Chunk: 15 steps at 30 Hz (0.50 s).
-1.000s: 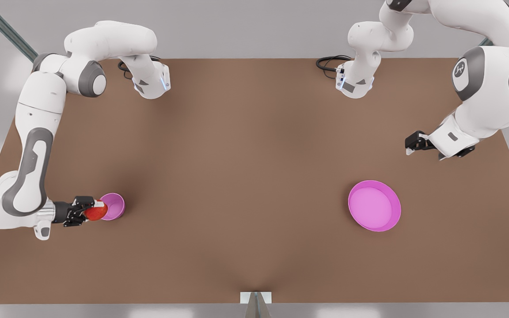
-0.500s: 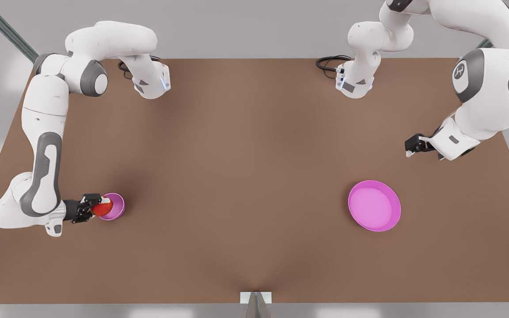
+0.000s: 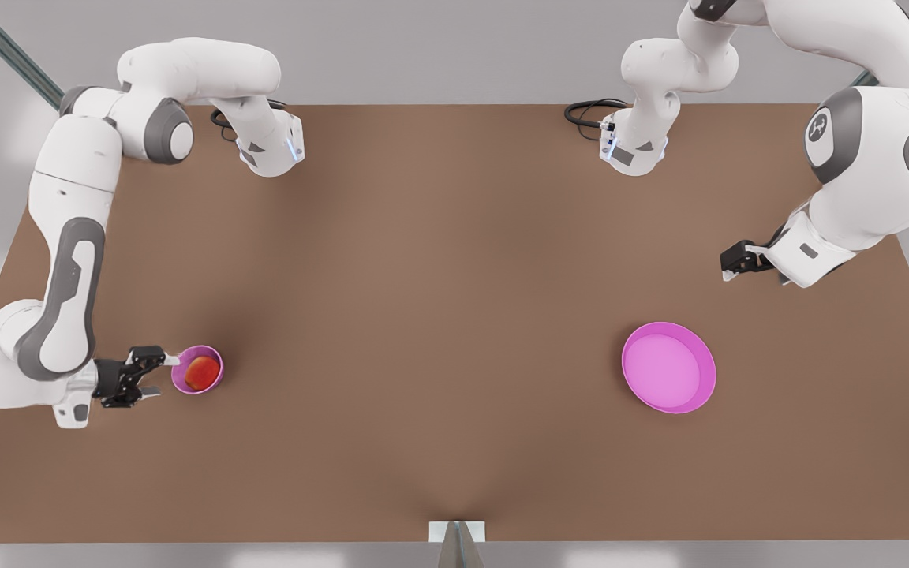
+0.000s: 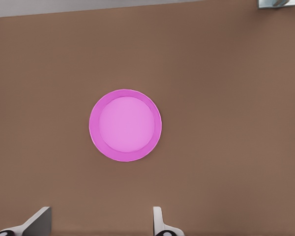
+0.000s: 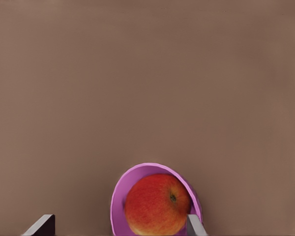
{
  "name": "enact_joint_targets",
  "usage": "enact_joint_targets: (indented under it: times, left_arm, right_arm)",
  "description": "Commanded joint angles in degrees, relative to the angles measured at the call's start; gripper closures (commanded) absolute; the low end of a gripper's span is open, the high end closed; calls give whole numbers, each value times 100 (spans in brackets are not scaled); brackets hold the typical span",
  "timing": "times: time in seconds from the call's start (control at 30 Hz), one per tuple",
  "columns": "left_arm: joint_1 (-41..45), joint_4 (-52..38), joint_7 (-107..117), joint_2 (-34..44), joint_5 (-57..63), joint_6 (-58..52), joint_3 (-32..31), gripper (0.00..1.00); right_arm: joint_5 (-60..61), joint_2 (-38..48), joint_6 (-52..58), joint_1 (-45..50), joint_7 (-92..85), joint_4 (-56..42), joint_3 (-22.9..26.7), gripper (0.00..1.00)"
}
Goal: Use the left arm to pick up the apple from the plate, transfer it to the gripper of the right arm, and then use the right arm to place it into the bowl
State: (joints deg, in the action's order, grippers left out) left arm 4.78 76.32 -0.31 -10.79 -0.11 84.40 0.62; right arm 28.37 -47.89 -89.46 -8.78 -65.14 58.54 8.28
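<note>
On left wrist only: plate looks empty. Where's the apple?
Observer: The apple sits inside the bowl, at the front view's left.
Operator: Right gripper on it?
Observer: No. The right gripper is open at the bowl's rim, with nothing between its fingers.
Operator: Left gripper over the plate?
Observer: No. In the front view the left gripper hangs off to one side of the plate, towards the table's far edge.

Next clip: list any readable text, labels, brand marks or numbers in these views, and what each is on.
No readable words or numbers.
Small white emblem on the grey joint cap of the left arm: too small to read.
Round button pad with a red dot on that arm's next joint: symbols only.
Apple, bowl, plate, table, right gripper, left gripper: unmarked.
</note>
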Motion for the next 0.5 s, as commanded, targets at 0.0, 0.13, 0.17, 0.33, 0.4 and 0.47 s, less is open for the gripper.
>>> enact_joint_targets:
  times: [0.0,0.13,0.17,0.33,0.4,0.47]
  left_arm:
    - [32,-3,181,6,2,-3,-1,0]
    - [23,-3,163,6,29,6,-1,0]
    - [23,-3,154,6,29,15,-1,0]
    - [-82,50,-232,76,-6,191,26,0]
    - [-285,657,-637,525,-103,472,26,0]
    - [-232,613,-619,490,-59,472,17,0]
  right_arm:
    - [-742,445,-36,323,474,-449,7,0]
    - [-2450,2547,764,1449,4333,851,-107,0]
    - [-2450,2890,720,1432,4791,1299,-178,4]
    - [-2933,3875,369,614,6285,2320,-1496,0]
    - [-2951,3778,316,658,6822,2144,-1496,0]
    - [-2951,3690,289,641,6830,2144,-1505,0]
